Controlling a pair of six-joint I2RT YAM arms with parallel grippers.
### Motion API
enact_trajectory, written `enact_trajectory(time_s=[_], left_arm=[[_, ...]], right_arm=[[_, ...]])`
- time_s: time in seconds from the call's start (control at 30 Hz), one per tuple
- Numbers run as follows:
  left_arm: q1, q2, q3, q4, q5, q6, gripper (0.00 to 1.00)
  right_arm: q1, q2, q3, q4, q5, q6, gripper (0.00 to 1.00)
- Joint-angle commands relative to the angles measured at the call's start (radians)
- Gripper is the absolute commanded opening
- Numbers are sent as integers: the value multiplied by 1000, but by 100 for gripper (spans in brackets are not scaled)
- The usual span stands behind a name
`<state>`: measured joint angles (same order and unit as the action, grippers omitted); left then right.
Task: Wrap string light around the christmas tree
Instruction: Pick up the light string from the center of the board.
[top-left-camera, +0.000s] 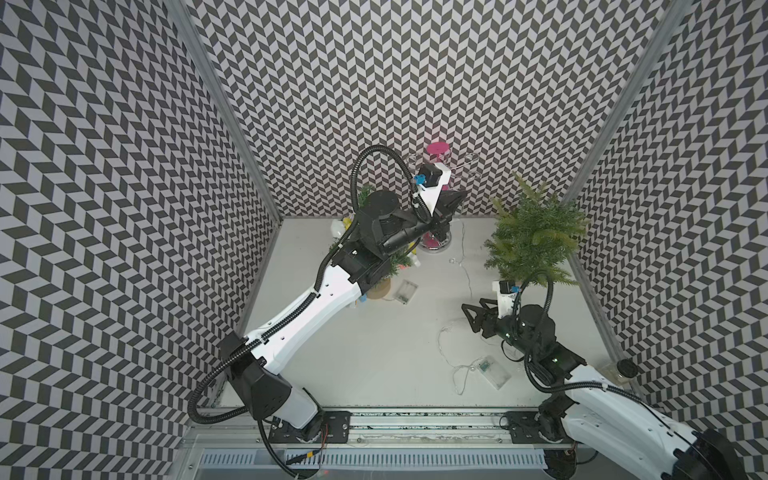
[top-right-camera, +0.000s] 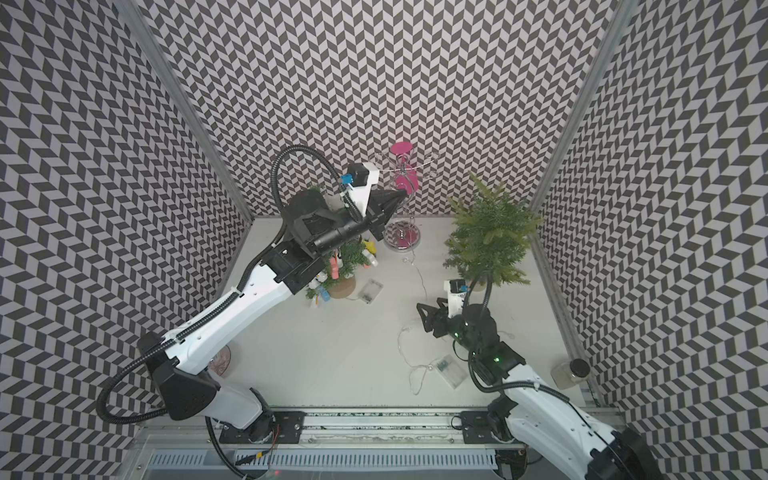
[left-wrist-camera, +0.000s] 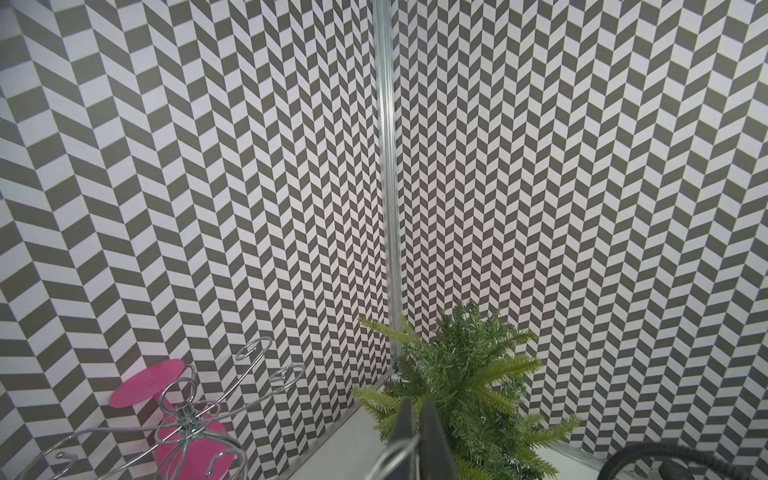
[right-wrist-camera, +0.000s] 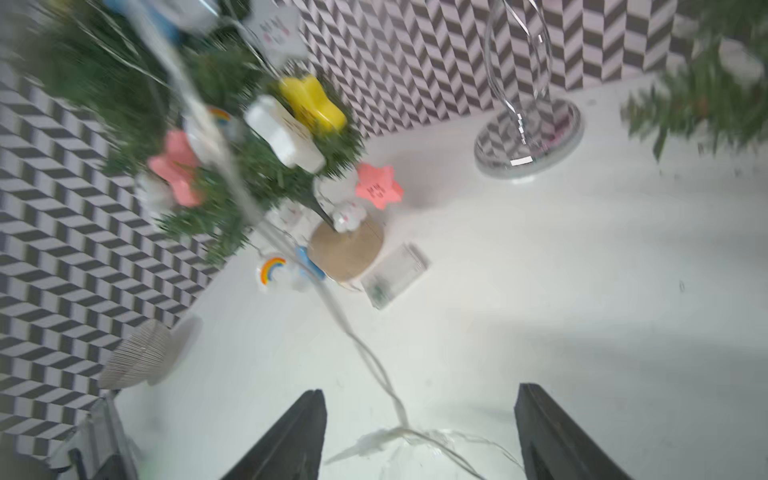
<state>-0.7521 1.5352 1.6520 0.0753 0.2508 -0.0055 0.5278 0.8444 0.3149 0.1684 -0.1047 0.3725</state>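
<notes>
The right fingers (right-wrist-camera: 291, 440) stood spread and released, low over the white surface (top-left-camera: 374, 353). The thin clear-wired string light (right-wrist-camera: 390, 434) rose from the surface between them toward the left fingers, which held it. In both top views its wire trailed from there back to a clear plastic battery box (top-left-camera: 494, 372) on the near right, with a small green circuit board showing inside. Another strand ran toward the far wall.

The bare green artificial christmas tree (top-left-camera: 536, 232) stood upright at the far right, just beyond the right wrist and apart from the wire.

The left fingers (left-wrist-camera: 405, 432) were clenched together, raised high beside a chrome wire stand with a pink core (top-right-camera: 402, 183) at the far centre. They pinched the string light's wire.

Under the left arm a smaller decorated tree on a round wooden base (top-right-camera: 345, 286) carried star and cloud ornaments. A second clear battery box (top-left-camera: 405, 292) lay just right of that base, its contents unclear.

A glass jar with a black lid (top-right-camera: 571, 372) stood at the near right edge, and what it held could not be made out.
</notes>
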Motion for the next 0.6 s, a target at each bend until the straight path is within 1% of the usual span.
enact_trajectory(time_s=[0.0, 0.07, 0.13, 0.23, 0.27, 0.33, 0.37, 0.43, 0.5, 0.57], left_arm=[[6, 16, 67, -52, -18, 41, 0], [9, 17, 71, -51, -21, 40, 0], [11, 17, 71, -50, -18, 39, 0], [10, 14, 70, -54, -18, 45, 0], [10, 14, 71, -54, -29, 47, 0], [12, 16, 71, -51, -45, 50, 0], [16, 17, 71, -49, -45, 48, 0], [17, 25, 73, -48, -42, 45, 0], [20, 31, 78, -47, -42, 45, 0], [22, 36, 88, -54, -42, 45, 0]], right_arm=[[6, -13, -27, -1, 51, 45, 74], [6, -13, -66, 59, 88, 52, 72], [6, -1, -76, 83, 100, 57, 65], [6, 14, -37, -24, 94, 70, 50], [8, 6, -35, -56, 101, 77, 46], [9, -37, -61, -57, 128, 101, 48], [9, -57, -73, -59, 127, 113, 51], [11, -79, -68, -80, 128, 111, 53], [11, -74, -75, -62, 162, 109, 49], [12, -54, -62, -79, 145, 106, 49]])
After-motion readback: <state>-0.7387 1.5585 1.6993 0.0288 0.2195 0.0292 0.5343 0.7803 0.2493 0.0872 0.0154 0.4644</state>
